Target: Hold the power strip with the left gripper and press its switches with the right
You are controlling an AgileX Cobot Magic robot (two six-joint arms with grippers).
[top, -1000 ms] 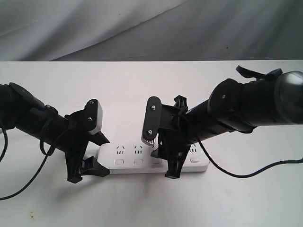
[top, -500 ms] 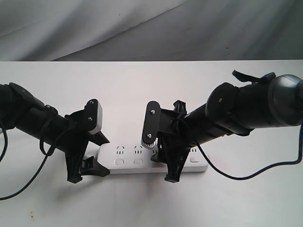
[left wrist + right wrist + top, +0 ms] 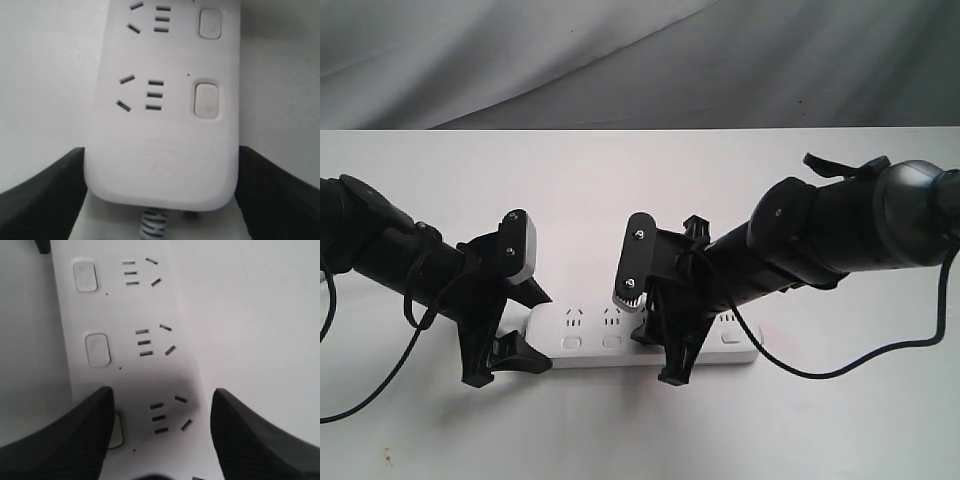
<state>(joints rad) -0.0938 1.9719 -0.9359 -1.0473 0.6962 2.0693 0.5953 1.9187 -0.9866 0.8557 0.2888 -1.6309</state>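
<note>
White table (image 3: 440,430) with the power strip (image 3: 590,343) lying left to right at its middle. The left gripper (image 3: 508,345) clamps the strip's left end. The right gripper (image 3: 668,350), fingers spread apart, straddles the strip, its near finger overlapping one of the switches (image 3: 97,349).
</note>
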